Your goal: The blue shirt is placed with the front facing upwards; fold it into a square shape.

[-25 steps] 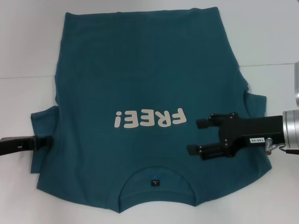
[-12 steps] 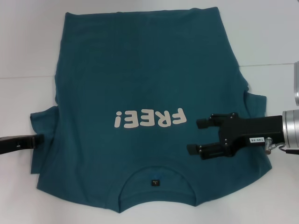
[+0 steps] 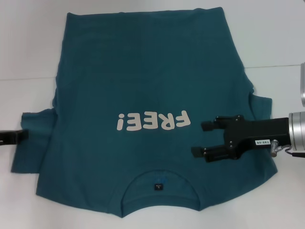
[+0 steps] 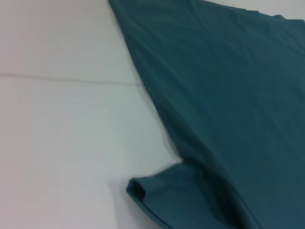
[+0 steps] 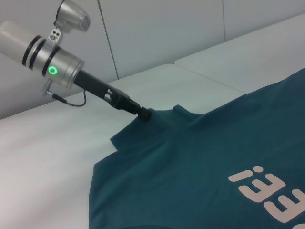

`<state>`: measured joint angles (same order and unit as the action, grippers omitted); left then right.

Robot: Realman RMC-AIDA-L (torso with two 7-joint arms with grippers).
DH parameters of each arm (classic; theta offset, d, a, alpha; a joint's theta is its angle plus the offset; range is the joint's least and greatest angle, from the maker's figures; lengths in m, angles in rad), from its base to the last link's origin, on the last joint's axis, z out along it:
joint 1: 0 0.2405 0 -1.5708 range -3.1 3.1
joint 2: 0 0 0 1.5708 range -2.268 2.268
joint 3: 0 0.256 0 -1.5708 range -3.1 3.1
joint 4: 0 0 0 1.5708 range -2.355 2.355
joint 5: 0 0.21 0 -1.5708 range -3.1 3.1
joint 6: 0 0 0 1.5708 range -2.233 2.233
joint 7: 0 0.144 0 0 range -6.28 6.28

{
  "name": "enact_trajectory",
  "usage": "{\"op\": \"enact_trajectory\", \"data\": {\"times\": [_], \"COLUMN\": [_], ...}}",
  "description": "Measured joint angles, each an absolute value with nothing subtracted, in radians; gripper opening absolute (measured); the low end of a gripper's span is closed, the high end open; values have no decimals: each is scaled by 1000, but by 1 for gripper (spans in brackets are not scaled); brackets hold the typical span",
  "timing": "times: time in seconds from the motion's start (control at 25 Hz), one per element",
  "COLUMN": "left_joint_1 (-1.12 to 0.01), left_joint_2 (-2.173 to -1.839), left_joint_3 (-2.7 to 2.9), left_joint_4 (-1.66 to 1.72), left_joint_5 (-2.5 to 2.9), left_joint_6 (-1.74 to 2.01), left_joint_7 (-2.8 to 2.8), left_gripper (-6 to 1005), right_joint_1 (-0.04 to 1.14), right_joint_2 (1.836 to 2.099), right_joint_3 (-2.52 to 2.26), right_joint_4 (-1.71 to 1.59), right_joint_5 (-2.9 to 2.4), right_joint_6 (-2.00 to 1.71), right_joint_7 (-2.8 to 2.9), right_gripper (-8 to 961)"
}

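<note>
Head view: blue shirt (image 3: 143, 109) lies flat on white surface (image 3: 28, 43); left gripper (image 5: 143, 114) pinches its left sleeve, right gripper (image 3: 204, 138) hovers spread over chest. Risk: thin pinch slips, sleeve bunches

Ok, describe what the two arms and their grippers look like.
Right gripper: black, two slim fingers, small white label on its body, silver cylindrical wrist behind. Left gripper: slim black body on a silver cylinder with a glowing green ring, thin black cable and a silver attachment.

White table (image 3: 28, 52), pale panelled wall (image 5: 157, 28)
</note>
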<state>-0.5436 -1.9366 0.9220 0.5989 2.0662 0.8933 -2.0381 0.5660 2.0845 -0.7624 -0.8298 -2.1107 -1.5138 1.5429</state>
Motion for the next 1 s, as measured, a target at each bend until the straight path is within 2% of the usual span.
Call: {"op": "enact_trajectory", "data": {"times": [0.28, 1.0], "left_joint_1": [-608, -715], "left_joint_2": [-1893, -1839], "left_joint_3": [918, 915], "left_joint_4": [610, 632], "left_joint_5": [2220, 2452], "left_joint_6": [925, 982], "left_joint_7": [-2032, -2018], "left_gripper": [13, 14], "right_joint_1": [566, 568], "right_joint_2": [2084, 2084], "right_joint_3": [-762, -791], "right_joint_4": [-833, -839], "right_joint_5": [-2111, -2111], "right_joint_6": [-1514, -1515], "right_joint_7": [1543, 1578], "right_gripper": [917, 912]}}
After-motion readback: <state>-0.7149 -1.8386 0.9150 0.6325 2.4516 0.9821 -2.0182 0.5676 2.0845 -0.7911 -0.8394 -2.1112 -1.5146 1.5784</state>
